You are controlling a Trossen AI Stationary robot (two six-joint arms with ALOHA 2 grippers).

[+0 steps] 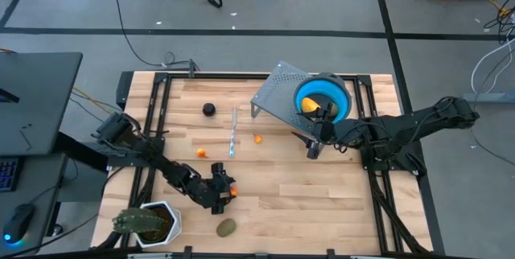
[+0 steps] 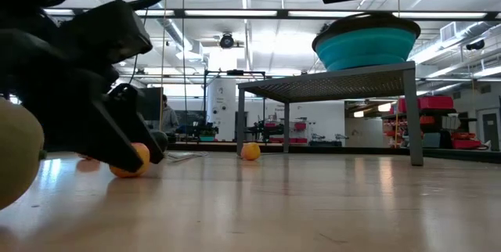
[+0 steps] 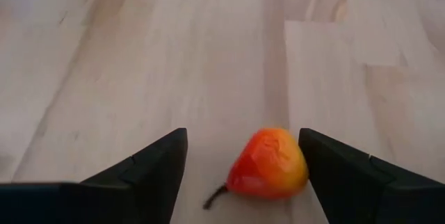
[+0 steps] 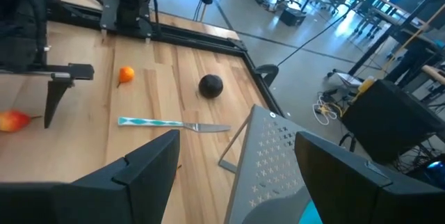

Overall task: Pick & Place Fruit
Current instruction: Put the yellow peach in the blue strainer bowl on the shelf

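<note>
A small orange-red fruit (image 3: 268, 165) with a dark stem lies on the wooden table between the fingers of my left gripper (image 3: 243, 137), close to one of them. That gripper (image 1: 225, 188) is open and low over the table's near left part. My right gripper (image 4: 238, 140) hangs open and holds nothing, above the near edge of a grey perforated stand (image 1: 278, 98). On the stand sits a blue bowl (image 1: 322, 96) with a yellow fruit (image 1: 308, 106) in it. A dark round fruit (image 1: 208, 108), two orange bits (image 1: 201, 153) (image 1: 258, 139) and an olive oval (image 1: 226, 228) lie loose. My left gripper has one finger (image 3: 327, 168) right beside the orange-red fruit's side (image 3: 300, 168); I cannot tell whether it touches. The fingers slant down from the table's left side. The fruit rests on the table.
A table knife with a teal-and-white handle (image 1: 232, 134) lies mid-table. A green spiky plant in a white pot (image 1: 149, 223) stands at the near left corner, close to my left arm. Bare wood stretches across the near right part.
</note>
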